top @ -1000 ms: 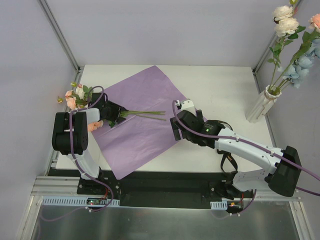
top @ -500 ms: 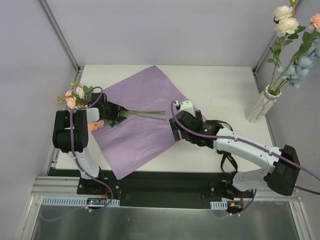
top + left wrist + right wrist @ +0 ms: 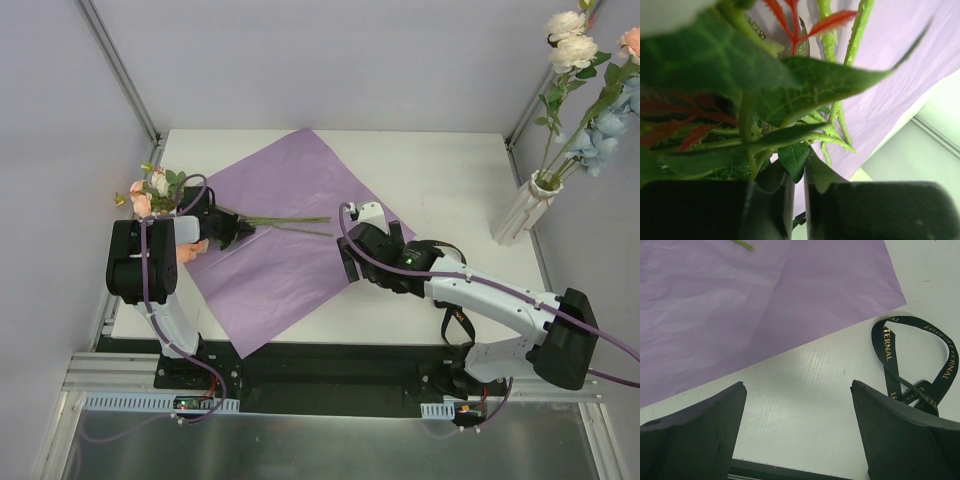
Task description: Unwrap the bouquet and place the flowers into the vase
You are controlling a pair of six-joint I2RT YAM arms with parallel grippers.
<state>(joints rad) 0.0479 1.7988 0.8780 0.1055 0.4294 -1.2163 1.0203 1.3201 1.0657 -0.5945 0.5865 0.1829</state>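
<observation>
The bouquet lies unwrapped. Its purple paper is spread flat on the table, and the black ribbon lies loose beside the paper's corner. The remaining flowers sit at the table's left edge with their green stems reaching across the paper. My left gripper is shut on these stems among the leaves, its jaws almost touching. My right gripper hangs open over bare table by the paper's edge, holding nothing. The white ribbed vase stands at the far right and holds several flowers.
A steel frame post rises behind the table's left corner, close to the blooms. The table's left edge runs just beside my left arm. The right arm stretches across the near right part of the table.
My left gripper has closed on the stems. The stem tips have swung slightly toward the far side. The right gripper has stayed in place, still open.
</observation>
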